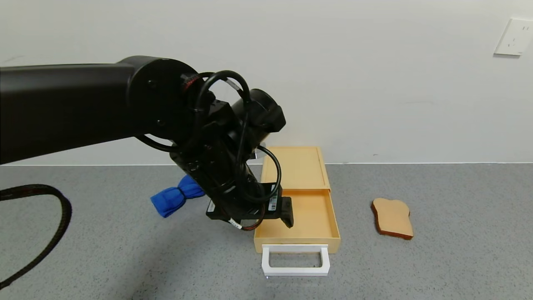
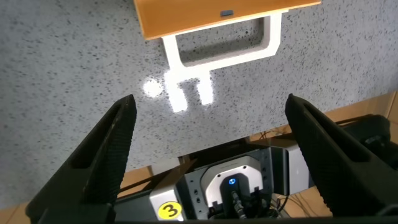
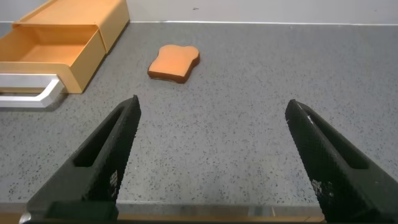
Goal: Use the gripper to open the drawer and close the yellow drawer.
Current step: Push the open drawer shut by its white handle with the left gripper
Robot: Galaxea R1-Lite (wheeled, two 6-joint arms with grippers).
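My left gripper (image 1: pixel 266 221) hangs spread wide over the drawer (image 1: pixel 297 221), which stands pulled out of its casing (image 1: pixel 293 166). Its handle (image 1: pixel 295 260) lies just nearer me than my fingers, running left to right. My right gripper (image 3: pixel 214 162), also spread, idles short of the toast (image 1: pixel 392 218).

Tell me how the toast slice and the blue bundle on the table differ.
The toast slice is tan with a darker brown edge, while the blue bundle is bright blue. The toast is flat and stiff-looking; the bundle is puffy and pinched in the middle. The toast lies to the right of the open drawer, in full view; the bundle lies to its left, partly hidden behind the left hand. Both rest on the grey table.
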